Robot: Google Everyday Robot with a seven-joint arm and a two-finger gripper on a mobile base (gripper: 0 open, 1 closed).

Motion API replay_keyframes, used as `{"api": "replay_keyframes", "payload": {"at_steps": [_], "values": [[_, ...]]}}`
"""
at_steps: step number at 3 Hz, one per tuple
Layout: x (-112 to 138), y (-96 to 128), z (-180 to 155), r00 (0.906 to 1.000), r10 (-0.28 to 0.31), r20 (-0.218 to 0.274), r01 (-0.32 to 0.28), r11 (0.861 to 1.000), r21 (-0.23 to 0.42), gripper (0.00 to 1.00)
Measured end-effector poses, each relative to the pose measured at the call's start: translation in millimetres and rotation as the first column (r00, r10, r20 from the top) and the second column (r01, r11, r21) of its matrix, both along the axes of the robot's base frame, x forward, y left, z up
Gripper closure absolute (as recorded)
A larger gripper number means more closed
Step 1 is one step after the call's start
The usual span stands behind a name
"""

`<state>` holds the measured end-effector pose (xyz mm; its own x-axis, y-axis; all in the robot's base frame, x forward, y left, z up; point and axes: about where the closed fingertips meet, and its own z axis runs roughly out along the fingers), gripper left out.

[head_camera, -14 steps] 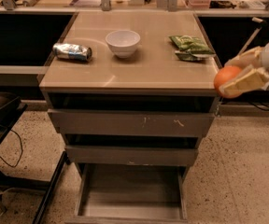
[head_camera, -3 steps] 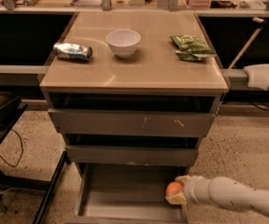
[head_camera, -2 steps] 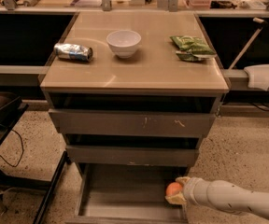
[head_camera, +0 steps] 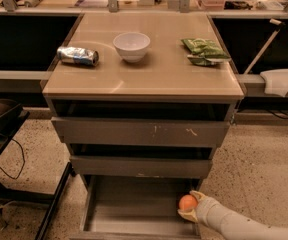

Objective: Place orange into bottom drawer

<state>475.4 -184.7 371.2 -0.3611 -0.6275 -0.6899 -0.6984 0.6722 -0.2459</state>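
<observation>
The orange (head_camera: 187,202) is small, round and glossy. It sits at the tip of my gripper (head_camera: 190,207), whose pale fingers close around it from above and below. The white arm reaches in from the lower right. The gripper holds the orange over the right side of the open bottom drawer (head_camera: 134,209), a shallow grey tray pulled out under the cabinet. I cannot tell whether the orange touches the drawer floor.
The cabinet top (head_camera: 149,79) carries a crushed can (head_camera: 78,56), a white bowl (head_camera: 131,45) and a green snack bag (head_camera: 204,50). Two upper drawers (head_camera: 139,132) stick out slightly above the bottom one. A dark stand (head_camera: 4,149) is at the left.
Since 4.7 s ago the arm has carried the orange from beside the cabinet top down into the bottom drawer. It is still moving.
</observation>
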Motion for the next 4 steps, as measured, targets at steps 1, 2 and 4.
{"api": "replay_keyframes", "payload": {"at_steps": [1,2,4], "values": [[25.7,14.3,-86.6,0.9981,-0.061,0.012,0.06,0.997,0.055,1.0],[29.9,13.5,-79.3,0.9977,-0.057,0.038,0.055,0.998,0.037,1.0],[57.4,74.6,-141.9,0.998,0.026,0.058,-0.033,0.993,0.114,1.0]]}}
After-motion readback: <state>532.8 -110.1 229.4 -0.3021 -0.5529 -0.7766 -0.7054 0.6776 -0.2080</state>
